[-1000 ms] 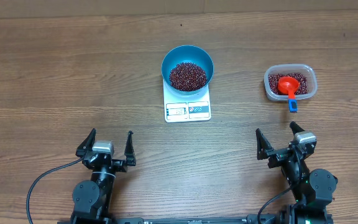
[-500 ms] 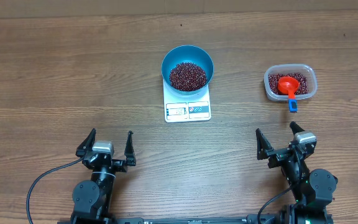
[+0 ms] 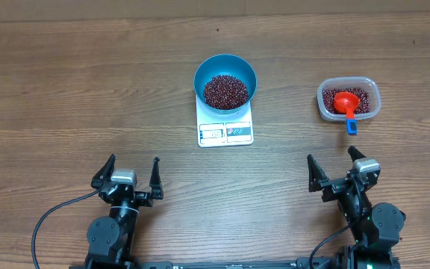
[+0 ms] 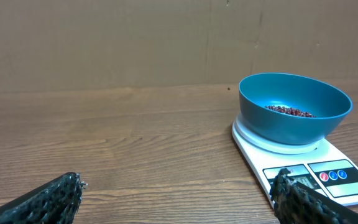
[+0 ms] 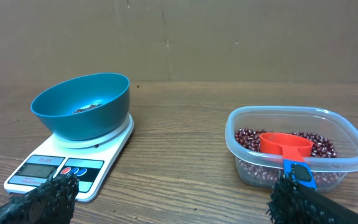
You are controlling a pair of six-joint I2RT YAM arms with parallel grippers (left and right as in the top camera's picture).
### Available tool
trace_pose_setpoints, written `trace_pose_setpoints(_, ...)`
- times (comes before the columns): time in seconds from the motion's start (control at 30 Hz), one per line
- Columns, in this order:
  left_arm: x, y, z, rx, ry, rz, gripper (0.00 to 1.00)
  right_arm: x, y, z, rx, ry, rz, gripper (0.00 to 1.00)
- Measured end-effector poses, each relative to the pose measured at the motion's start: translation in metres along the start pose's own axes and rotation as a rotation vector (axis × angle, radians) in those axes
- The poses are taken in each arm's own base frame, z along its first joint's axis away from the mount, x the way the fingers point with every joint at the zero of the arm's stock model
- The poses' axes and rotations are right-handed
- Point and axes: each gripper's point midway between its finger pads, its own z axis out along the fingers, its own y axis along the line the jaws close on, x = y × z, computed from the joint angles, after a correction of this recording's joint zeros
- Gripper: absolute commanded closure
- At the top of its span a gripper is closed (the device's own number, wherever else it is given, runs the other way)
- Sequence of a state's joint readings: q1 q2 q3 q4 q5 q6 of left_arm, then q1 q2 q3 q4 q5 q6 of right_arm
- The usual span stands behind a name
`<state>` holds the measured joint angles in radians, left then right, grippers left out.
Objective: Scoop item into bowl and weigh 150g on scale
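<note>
A brown wooden desk fills the overhead view. At its near edge are the two arms, well apart from everything else on it. The left arm is at the near left, and the left jaws stand spread as wide as they go, with nothing between them. The right arm is at the near right, and the right jaws are just as wide and just as empty. In each wrist view only the dark fingertips show at the bottom corners, with bare wood between them.

Toward the far middle of the desk lies the white scale, its display and buttons along the edge facing the arms. The reading is too small to make out. The blue bowl stands upright on the far part of the scale, covering most of its platform. A heap of dark red beans lies in the bottom of the bowl, well below the rim.

To the right, apart from the scale, is a clear plastic tub with more of the same beans in it. A red scoop rests on those beans, its blue-tipped handle hanging over the tub's near rim.
</note>
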<state>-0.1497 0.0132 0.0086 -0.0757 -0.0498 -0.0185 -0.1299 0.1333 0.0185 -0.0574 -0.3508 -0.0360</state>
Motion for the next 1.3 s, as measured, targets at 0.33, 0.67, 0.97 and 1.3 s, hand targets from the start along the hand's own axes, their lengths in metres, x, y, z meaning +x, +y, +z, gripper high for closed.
trace_pose_setpoints(0.33,0.0,0.0,0.0,0.0,0.0,0.0,0.0,0.0,0.0,0.0,0.0,0.001,0.0,0.0)
trace_pose_setpoints(0.67,0.0,0.0,0.0,0.0,0.0,0.0,0.0,0.002,0.032,0.002,-0.129,0.011,-0.014,0.0)
trace_pose_setpoints(0.97,0.0,0.027,-0.001,-0.109,-0.002,-0.008,0.01,0.003,0.046,0.001,-0.183,0.014,-0.02,0.0)
trace_pose_setpoints(1.3,0.0,0.078,-0.011,-0.319,-0.005,-0.025,0.0,0.004,0.046,0.001,-0.183,0.015,-0.02,0.0)
